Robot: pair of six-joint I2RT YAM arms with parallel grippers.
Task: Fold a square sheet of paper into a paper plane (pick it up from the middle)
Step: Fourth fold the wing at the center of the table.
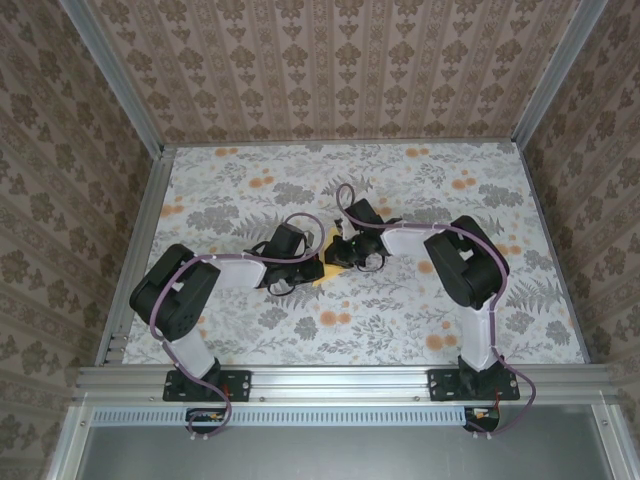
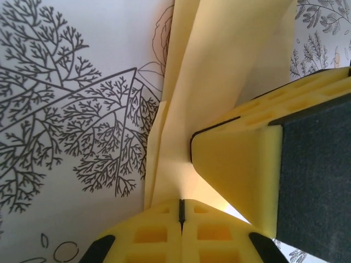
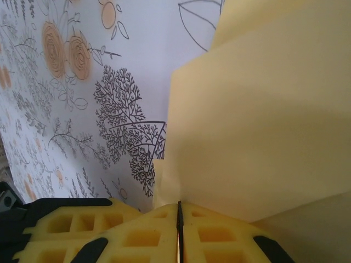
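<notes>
- The table is covered by a grey floral cloth (image 1: 420,320) and is walled by patterned panels.
- Near the table's middle, the square sheet of paper (image 2: 219,66), already creased, is found between both arms.
- A tear or a crooked crease is judged likely if the two pinches are pulled apart or twisted.
- The left gripper (image 2: 181,205) is closed on the sheet.
- The right gripper (image 3: 178,208) is likewise clamped on it.

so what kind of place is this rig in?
Looks like an enclosed lab test cell, not a home: aluminium frame rails around wallpapered walls, a floral cloth over the table, left arm and right arm bolted at the near edge.
</notes>
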